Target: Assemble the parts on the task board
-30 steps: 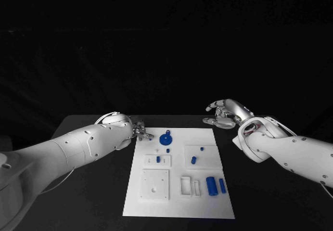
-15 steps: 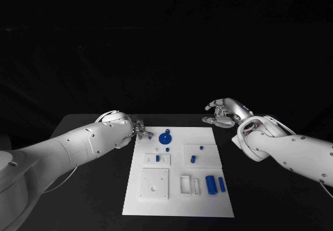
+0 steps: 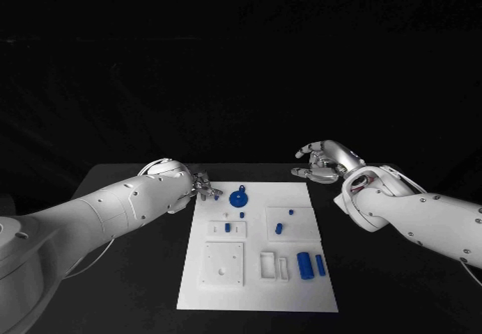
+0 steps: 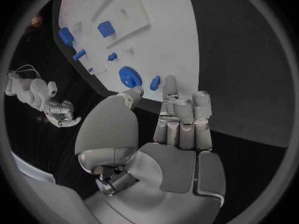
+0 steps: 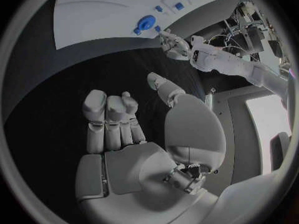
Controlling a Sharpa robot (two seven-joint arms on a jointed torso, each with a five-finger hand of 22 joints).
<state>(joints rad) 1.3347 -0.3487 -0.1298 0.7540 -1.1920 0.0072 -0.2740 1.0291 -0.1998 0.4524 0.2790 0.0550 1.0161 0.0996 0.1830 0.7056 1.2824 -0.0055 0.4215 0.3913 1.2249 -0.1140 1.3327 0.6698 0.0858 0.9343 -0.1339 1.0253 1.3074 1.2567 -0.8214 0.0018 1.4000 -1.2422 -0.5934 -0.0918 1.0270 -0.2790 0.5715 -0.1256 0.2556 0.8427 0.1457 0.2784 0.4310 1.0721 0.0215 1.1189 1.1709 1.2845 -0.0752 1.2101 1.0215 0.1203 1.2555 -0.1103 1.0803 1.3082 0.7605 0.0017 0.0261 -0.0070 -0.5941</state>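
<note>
The white task board (image 3: 256, 292) lies in the middle of the black table. A blue gear (image 3: 238, 200) sits near its far left corner, and a small blue piece (image 3: 217, 197) lies just left of the gear at the board's edge. My left hand (image 3: 203, 188) reaches in low there. In the left wrist view its thumb and a fingertip (image 4: 169, 84) flank the small blue piece (image 4: 155, 82), with a slim gap on the thumb side. My right hand (image 3: 320, 164) hovers off the board's far right corner, fingers loosely bent and holding nothing.
Small blue pegs (image 3: 228, 227) (image 3: 278, 227) stand in white blocks at mid-board. Two blue cylinders (image 3: 304, 266) (image 3: 320, 263) lie near the right edge, beside a white frame (image 3: 271, 266). A white square plate (image 3: 223, 264) sits near left.
My left hand has crept slightly toward the gear, staying by the small blue piece. The right hand and the parts have not visibly moved.
</note>
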